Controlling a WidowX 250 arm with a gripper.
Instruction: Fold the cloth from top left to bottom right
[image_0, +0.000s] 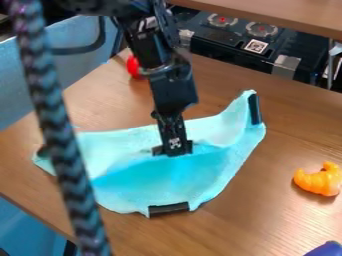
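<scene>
Logged cloth (170, 175), long axis left to far right. Saw square code label (175, 143) on tool (174, 150); cannot tell clenched from released.

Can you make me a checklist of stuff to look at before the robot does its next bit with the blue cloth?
1. Gripper is at the cloth: ok.
2. Gripper has a firm hold of the cloth: cannot tell.
3. Cloth lies smooth: not ok, it's rumpled.
4. Orange toy is away from the cloth: ok.
5. Red thing is away from the cloth: ok.
6. Cloth's left side is in full view: not ok, a braided cord crosses it.
</scene>
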